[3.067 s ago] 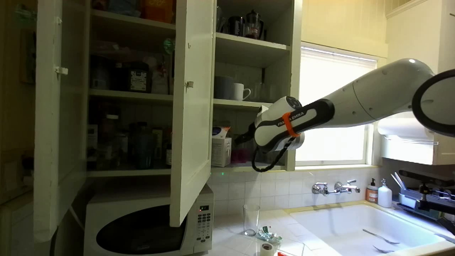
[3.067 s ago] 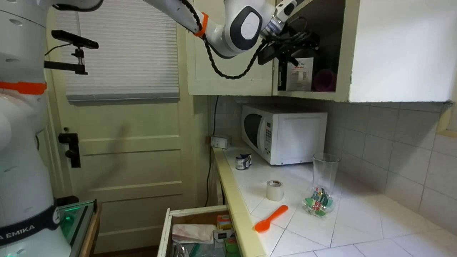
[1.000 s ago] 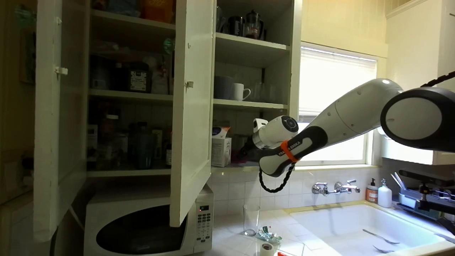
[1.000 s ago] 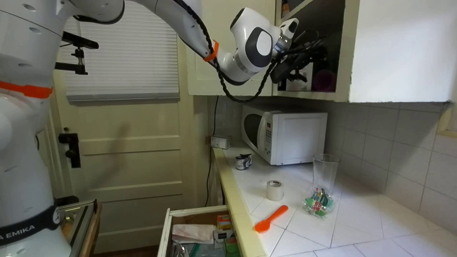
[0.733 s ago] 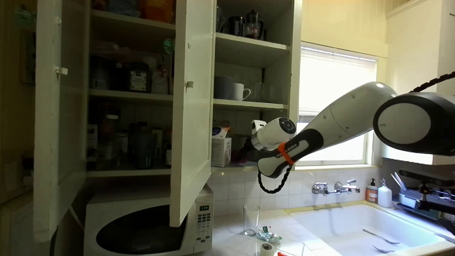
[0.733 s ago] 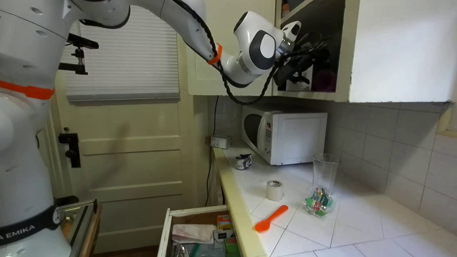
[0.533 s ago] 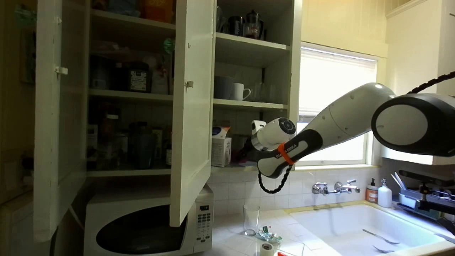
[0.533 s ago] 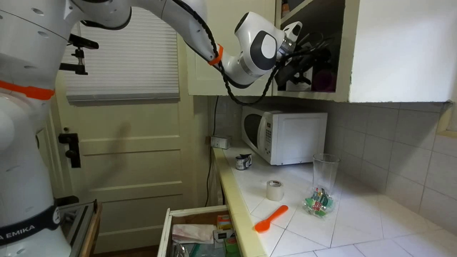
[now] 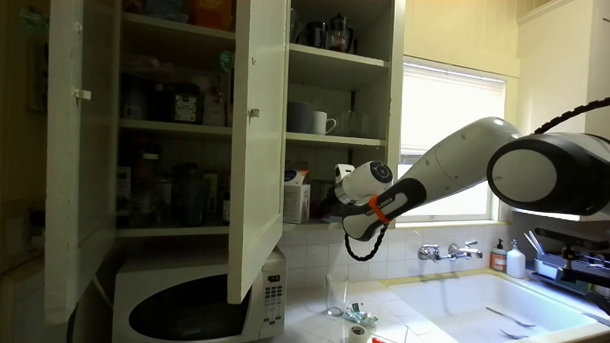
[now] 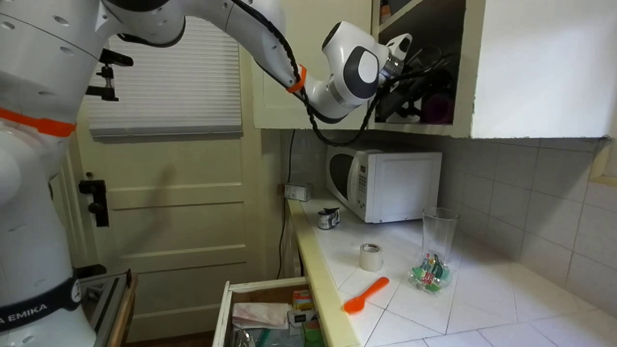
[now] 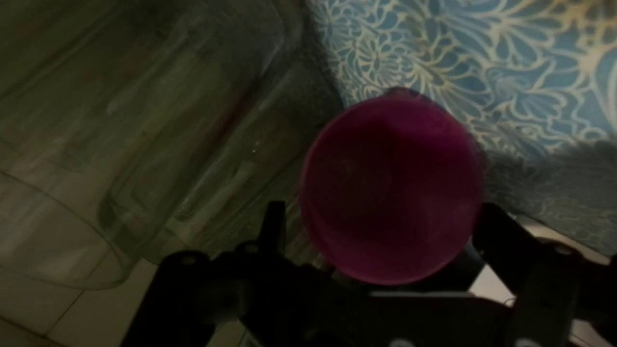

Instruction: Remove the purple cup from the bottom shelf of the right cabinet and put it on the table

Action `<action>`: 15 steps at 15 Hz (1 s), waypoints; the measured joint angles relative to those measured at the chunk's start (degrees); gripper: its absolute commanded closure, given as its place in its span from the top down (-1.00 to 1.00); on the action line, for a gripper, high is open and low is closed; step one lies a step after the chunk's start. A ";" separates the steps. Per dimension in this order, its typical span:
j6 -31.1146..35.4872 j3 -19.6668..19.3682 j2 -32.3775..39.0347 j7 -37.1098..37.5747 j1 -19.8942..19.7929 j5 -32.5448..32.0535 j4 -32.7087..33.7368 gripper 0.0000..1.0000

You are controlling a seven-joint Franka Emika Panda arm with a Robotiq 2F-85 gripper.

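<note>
The purple cup (image 11: 395,183) shows its open mouth in the wrist view. In an exterior view it is a dark purple patch (image 10: 437,108) behind the gripper. It stands on the bottom shelf (image 10: 414,128) of the right cabinet (image 9: 394,105). My gripper (image 11: 381,217) is open inside this cabinet with its fingers on either side of the cup. A gap shows between the left finger (image 11: 274,224) and the cup. The right finger (image 11: 499,231) meets the rim's edge in the picture; I cannot tell if it touches. The table (image 10: 491,299) lies below.
Clear glasses (image 11: 159,193) are left of the cup in the wrist view, a blue patterned surface (image 11: 458,53) behind it. A white box (image 9: 296,204) shares the shelf. An open door (image 9: 259,143) stands beside. Below are a tall glass (image 10: 439,231), tape roll (image 10: 370,258) and orange spoon (image 10: 366,295).
My gripper has moved down and deeper into the cabinet, from above the white box to the cup. In the last half second it moved slightly further in. The cup shows no clear movement.
</note>
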 measured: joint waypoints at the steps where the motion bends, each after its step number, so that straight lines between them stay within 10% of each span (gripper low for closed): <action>1: 0.00 -0.02 0.64 0.00 0.06 0.00 0.69 0.39; 4: 0.00 -0.10 2.08 -0.02 0.22 0.00 2.58 0.00; 15: 0.11 -8.73 2.10 -0.01 6.78 0.00 1.69 -0.01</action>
